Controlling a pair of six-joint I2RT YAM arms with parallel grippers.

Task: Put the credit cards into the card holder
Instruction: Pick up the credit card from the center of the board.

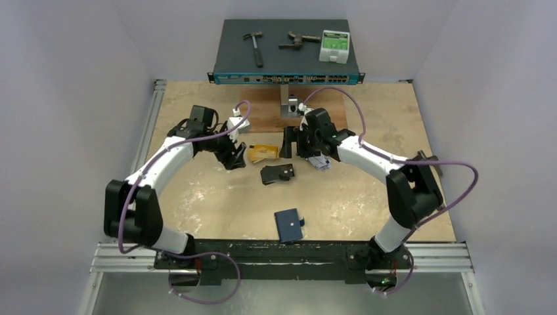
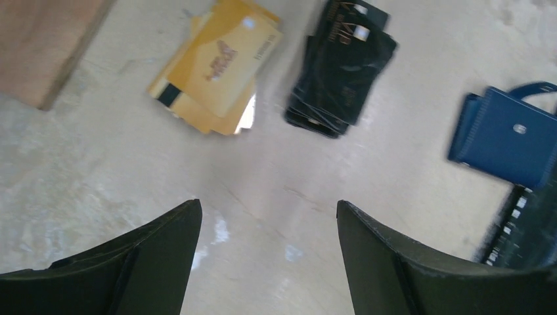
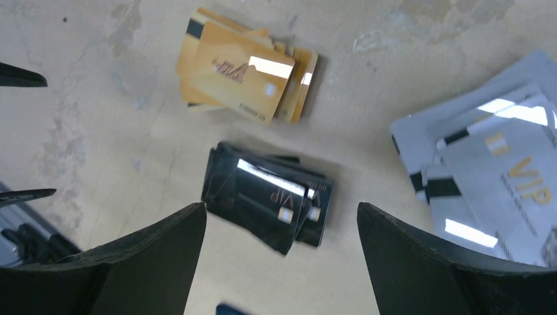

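Left gripper [image 2: 269, 210] spread wide, empty, right gripper [image 3: 282, 213] spread wide, empty, near black plastic card stack [image 3: 266, 193], gold-yellow rectangular cards [image 3: 246, 69] adjacent, navy-blue folding card holder [image 1: 288, 225] apart.

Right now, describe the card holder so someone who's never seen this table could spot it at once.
Start at the near edge of the table, about the middle. The card holder lies there alone, nearer than the black cards. Unlike the flat cards, it is navy blue with a tab sticking out.
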